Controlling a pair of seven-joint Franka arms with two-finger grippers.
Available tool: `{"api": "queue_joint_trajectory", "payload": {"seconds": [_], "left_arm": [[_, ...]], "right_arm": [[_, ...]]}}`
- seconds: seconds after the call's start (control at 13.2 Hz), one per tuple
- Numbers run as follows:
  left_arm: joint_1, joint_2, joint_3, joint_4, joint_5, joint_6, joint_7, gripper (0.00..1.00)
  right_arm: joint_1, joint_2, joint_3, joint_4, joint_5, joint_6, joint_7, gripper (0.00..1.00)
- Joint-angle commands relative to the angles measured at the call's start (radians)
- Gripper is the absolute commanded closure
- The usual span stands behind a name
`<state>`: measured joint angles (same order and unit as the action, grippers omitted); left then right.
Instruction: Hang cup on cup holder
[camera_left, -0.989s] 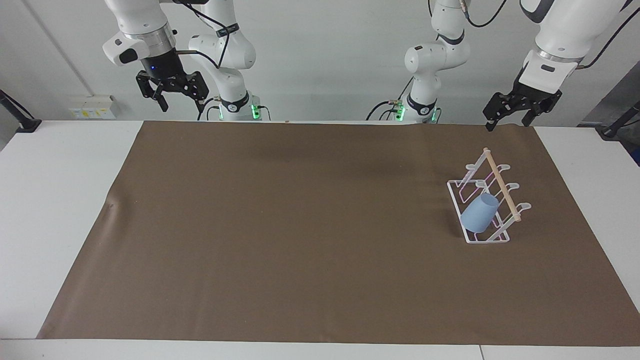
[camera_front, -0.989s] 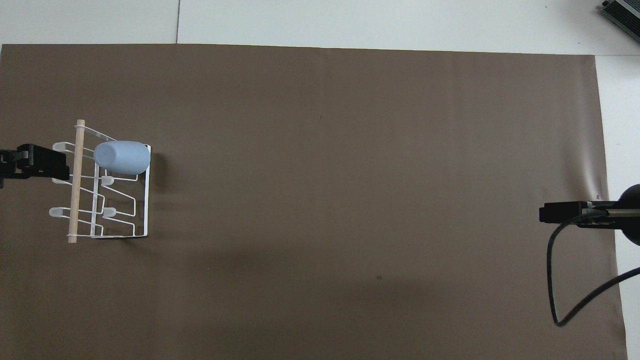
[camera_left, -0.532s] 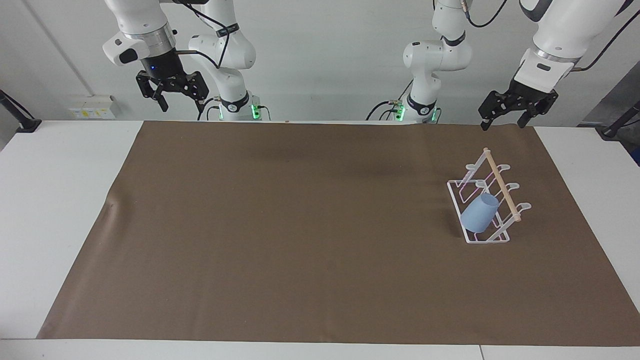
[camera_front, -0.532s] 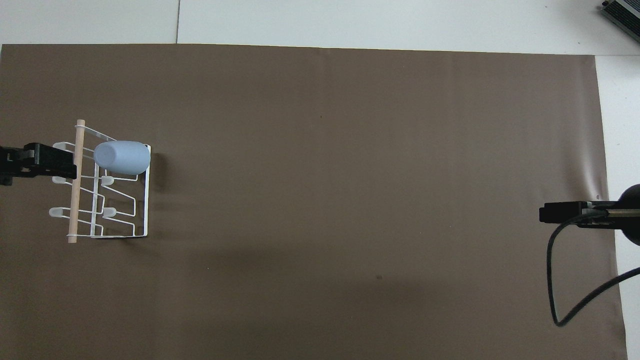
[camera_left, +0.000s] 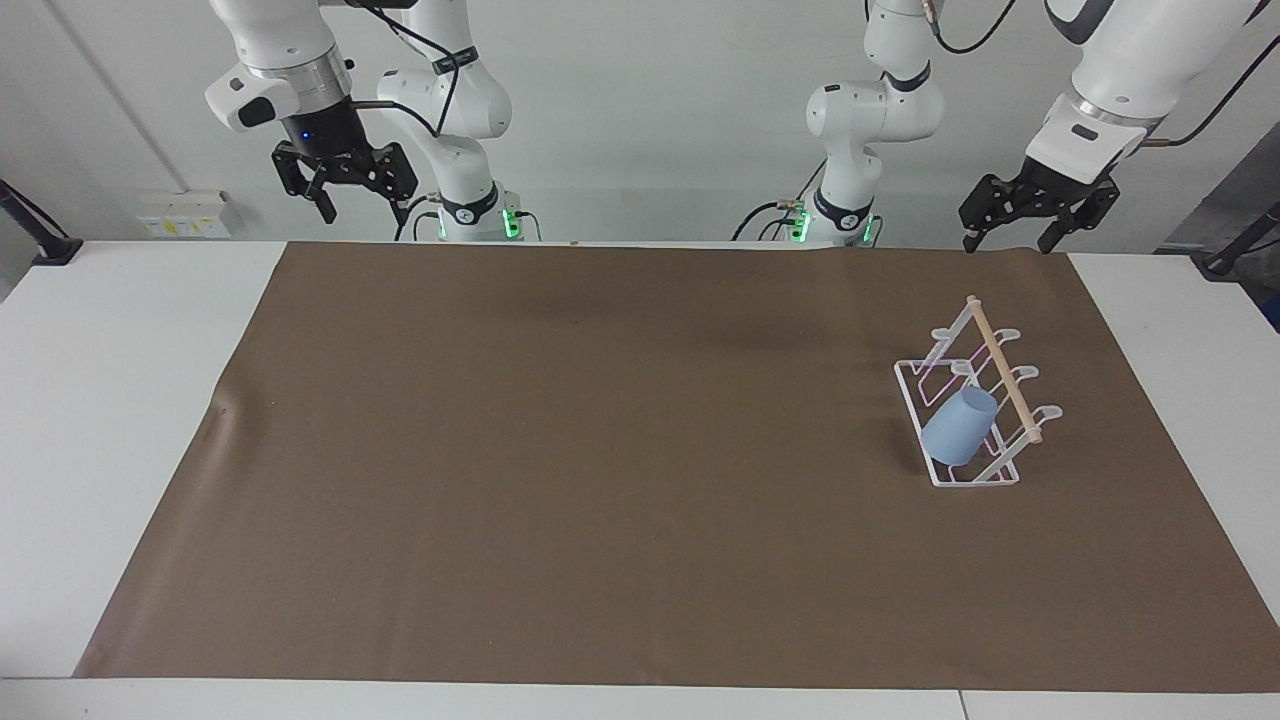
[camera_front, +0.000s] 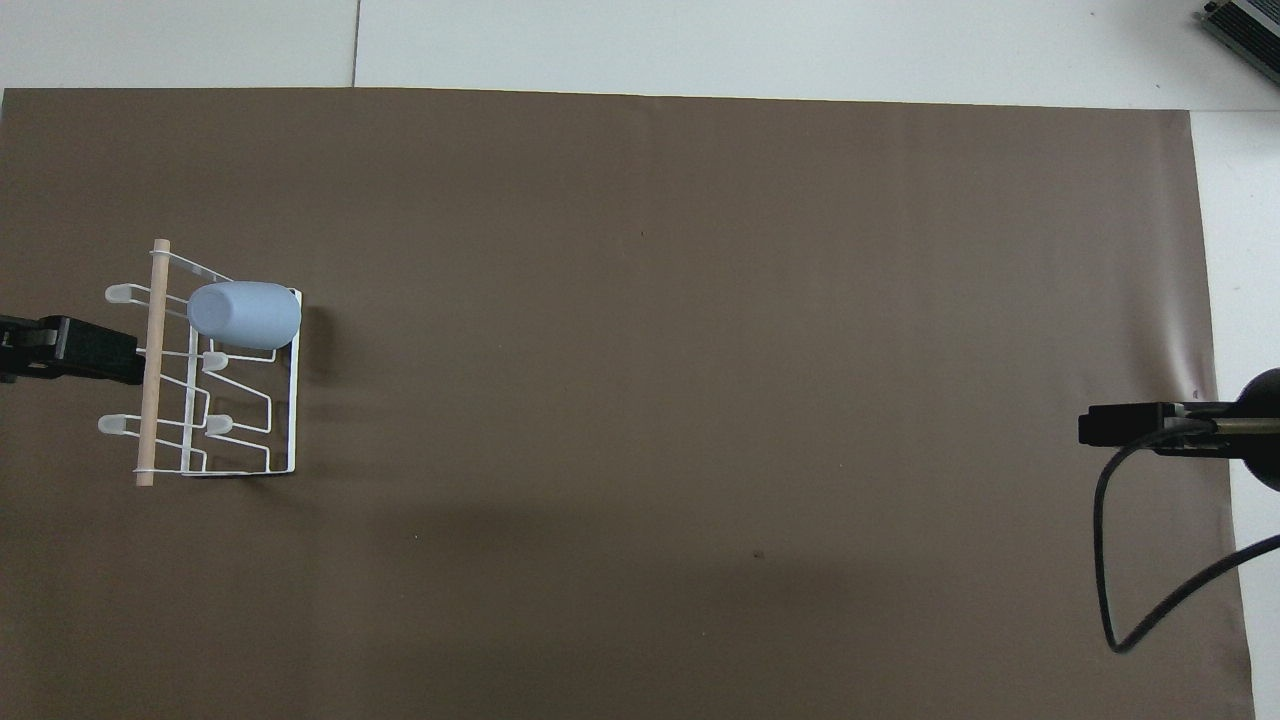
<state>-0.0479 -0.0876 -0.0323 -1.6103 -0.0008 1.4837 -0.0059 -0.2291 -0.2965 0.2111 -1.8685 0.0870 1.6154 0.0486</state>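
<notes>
The light-blue cup (camera_left: 960, 425) (camera_front: 244, 314) hangs tilted on a prong of the white wire cup holder (camera_left: 978, 400) (camera_front: 205, 380), which stands on the brown mat toward the left arm's end of the table. My left gripper (camera_left: 1010, 238) (camera_front: 85, 350) is raised well above the rack's end of the mat, open and empty, apart from the rack. Over the right arm's end of the table, my right gripper (camera_left: 345, 195) (camera_front: 1120, 428) hangs high, open and empty, waiting.
A brown mat (camera_left: 640, 470) covers most of the white table (camera_left: 100, 400). A black cable (camera_front: 1130, 570) loops down from the right arm.
The left gripper has barely moved. The cup, the rack and the right arm have stayed put.
</notes>
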Motion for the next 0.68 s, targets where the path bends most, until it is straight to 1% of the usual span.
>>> {"api": "queue_joint_trajectory", "payload": {"seconds": [0.0, 0.23, 0.46, 0.61], "left_arm": [[0.013, -0.031, -0.006, -0.065, -0.042, 0.091, 0.021, 0.00], [0.010, -0.014, -0.006, -0.060, -0.050, 0.105, 0.024, 0.00], [0.016, -0.014, -0.027, -0.050, -0.036, 0.046, 0.024, 0.00], [0.019, -0.003, -0.034, -0.019, -0.013, 0.010, 0.024, 0.00]], "right_arm": [[-0.012, -0.010, 0.001, -0.001, 0.000, -0.002, -0.021, 0.00], [-0.012, -0.010, 0.001, -0.001, 0.000, -0.002, -0.021, 0.00], [-0.012, -0.010, 0.001, -0.001, 0.000, -0.002, -0.021, 0.00], [-0.012, -0.010, 0.001, -0.001, 0.000, -0.002, -0.021, 0.00]]}}
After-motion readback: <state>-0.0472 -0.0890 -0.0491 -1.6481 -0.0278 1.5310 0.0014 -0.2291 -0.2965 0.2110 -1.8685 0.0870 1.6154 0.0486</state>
